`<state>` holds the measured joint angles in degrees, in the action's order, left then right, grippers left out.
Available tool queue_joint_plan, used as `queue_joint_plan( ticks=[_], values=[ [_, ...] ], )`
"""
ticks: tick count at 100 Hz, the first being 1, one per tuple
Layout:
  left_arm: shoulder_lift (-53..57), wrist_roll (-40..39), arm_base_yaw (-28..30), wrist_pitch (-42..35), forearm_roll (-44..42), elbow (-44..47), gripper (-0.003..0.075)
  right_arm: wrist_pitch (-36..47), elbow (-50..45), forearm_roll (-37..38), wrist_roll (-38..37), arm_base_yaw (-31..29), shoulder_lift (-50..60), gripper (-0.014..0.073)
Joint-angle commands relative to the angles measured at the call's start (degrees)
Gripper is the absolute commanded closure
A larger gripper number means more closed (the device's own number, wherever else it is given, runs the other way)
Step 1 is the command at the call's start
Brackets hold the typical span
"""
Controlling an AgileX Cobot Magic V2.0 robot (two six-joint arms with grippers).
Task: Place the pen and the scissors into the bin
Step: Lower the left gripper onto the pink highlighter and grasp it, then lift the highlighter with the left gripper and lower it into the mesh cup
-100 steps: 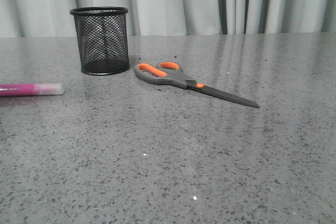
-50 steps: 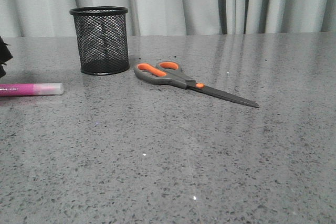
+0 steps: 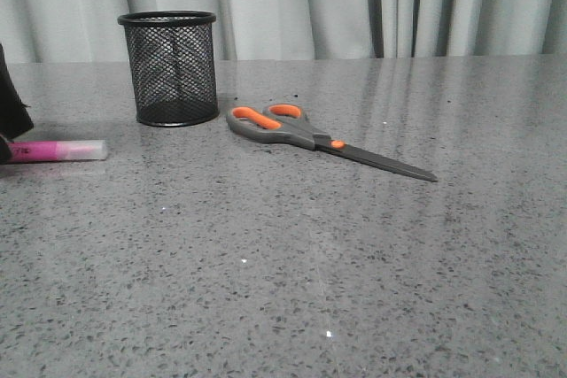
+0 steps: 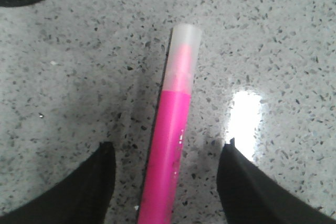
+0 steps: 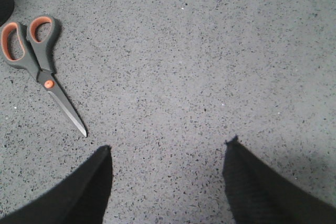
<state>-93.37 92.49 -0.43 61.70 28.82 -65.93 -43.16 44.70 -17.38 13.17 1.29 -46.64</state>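
Light, stiff, probably slick pen (image 4: 173, 145) lying flat on bench (image 3: 292, 263) between wide-apart left fingers (image 4: 84, 192); best pinched mid-barrel, below cap.

- The table (image 3: 292, 254) was grey speckled stone, glossy.
- The bin (image 3: 169, 68) stood upright on it, far left.
- The scissors (image 3: 306, 135) lay flat, closed, just right of the bin.
- The pen (image 3: 62, 150) lay flat at the left edge, cap toward the scissors.
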Motion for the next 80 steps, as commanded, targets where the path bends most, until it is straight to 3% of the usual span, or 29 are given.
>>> queue_joint_plan(
  ticks=[1,12,26,58,80],
  values=[
    [1.21,0.21,-0.37,0.55,2.72,-1.76,0.0348,2.81,2.10,-0.90,0.63,-0.35,-0.07,0.0181],
    [1.10,0.21,-0.37,0.66,2.72,-1.76,0.0458,2.81,2.10,-0.90,0.63,-0.35,-0.07,0.0181],
    [1.10,-0.77,-0.37,0.72,1.75,-1.76,0.0742,2.81,2.10,-0.90,0.63,-0.35,-0.07,0.0181],
    [1.34,-6.24,-0.37,2.47,2.17,-5.68,0.0739,2.81,2.10,-0.90,0.63,-0.35,-0.07,0.0181],
    [5.19,-6.22,-0.17,3.86,16.09,-15.18,0.0739,2.65,2.10,-0.90,0.63,-0.35,-0.07,0.0181]
  ],
)
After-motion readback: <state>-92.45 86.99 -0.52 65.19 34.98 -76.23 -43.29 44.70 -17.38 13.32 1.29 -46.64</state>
